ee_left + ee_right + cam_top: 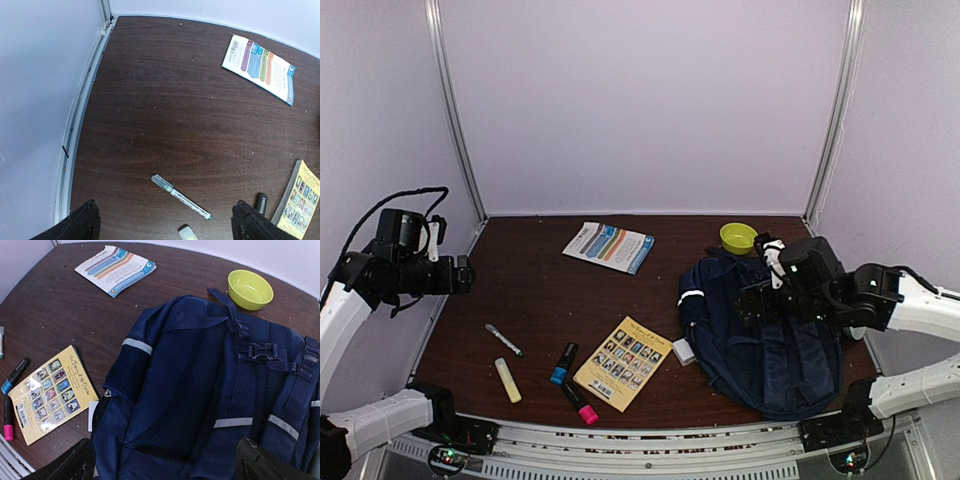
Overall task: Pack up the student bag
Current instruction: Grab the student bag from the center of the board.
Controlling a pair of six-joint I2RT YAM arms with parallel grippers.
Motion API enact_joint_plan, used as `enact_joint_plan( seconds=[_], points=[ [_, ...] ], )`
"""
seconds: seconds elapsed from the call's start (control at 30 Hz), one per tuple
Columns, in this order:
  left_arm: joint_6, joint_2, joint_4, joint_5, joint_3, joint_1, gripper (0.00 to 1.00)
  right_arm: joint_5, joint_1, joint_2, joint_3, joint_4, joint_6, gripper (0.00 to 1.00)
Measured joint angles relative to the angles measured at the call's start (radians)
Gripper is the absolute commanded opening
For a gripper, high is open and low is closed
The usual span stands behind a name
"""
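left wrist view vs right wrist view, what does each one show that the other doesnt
Only left wrist: the whole white pen, the end of a pale highlighter and the wall rail. Only right wrist: the student bag, the green bowl and a pink highlighter. Both: the striped booklet, the yellow book, a black marker and the brown table.

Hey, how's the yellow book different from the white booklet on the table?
The yellow book has a grid of small pictures on its cover; the white booklet has coloured stripes and a blue edge. The yellow book lies near the front edge, beside the markers; the white booklet lies alone toward the back. Both lie flat and closed, outside the bag.
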Motion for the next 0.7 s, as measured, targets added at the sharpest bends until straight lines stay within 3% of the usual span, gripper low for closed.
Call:
enact_joint_plan(
  seconds=[0.3, 0.7],
  points=[
    [-0.003, -0.001, 0.000, -0.008, 0.000, 0.000, 0.93, 0.027, 0.164, 0.245, 0.164, -0.184, 0.109, 0.96],
    [-0.004, -0.023, 0.000, -0.014, 0.000, 0.000, 0.93, -0.035, 0.223, 0.584, 0.222, -0.213, 0.219, 0.67]
  ],
)
